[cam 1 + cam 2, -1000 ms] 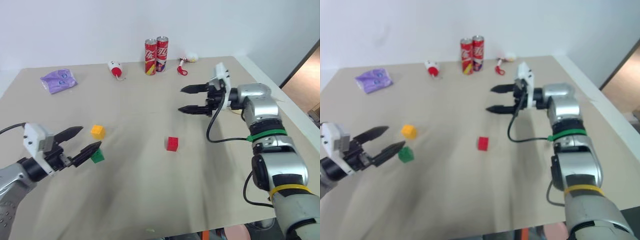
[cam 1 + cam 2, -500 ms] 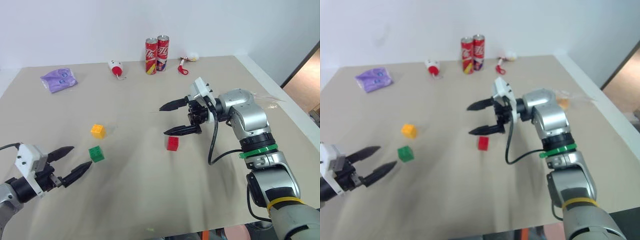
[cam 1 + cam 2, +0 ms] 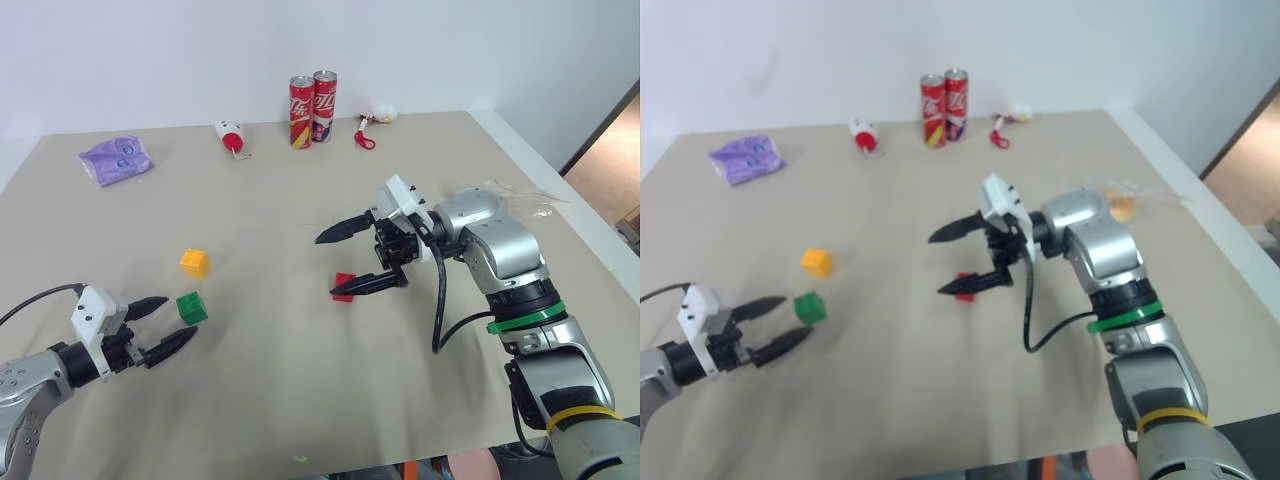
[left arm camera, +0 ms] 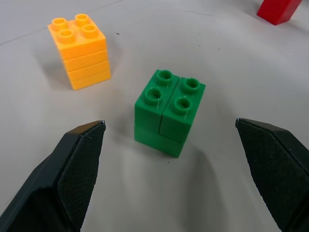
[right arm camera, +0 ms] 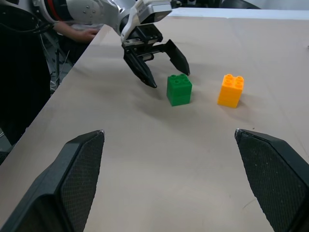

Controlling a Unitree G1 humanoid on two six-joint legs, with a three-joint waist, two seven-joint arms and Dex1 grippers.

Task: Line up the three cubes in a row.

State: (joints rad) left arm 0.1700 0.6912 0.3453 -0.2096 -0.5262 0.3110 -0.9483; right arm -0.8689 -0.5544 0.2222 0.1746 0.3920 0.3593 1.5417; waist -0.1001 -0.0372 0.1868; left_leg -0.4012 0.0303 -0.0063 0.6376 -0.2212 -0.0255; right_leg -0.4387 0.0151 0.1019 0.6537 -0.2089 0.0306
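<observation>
The green cube (image 3: 191,307) sits on the bench (image 3: 280,400), the yellow-orange cube (image 3: 195,263) near it on the far side. The left gripper (image 3: 172,322) rests low just beside the green cube, fingers (image 4: 72,164) spread wide, touching nothing. The red cube (image 3: 344,286) lies well apart from the green cube, toward the right arm; the right gripper (image 3: 345,264) hangs above it, fingers spread, empty.

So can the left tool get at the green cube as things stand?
Probably yes: the left tool is open, the green cube sits just ahead between its fingers, and the yellow-orange cube stands clear.
</observation>
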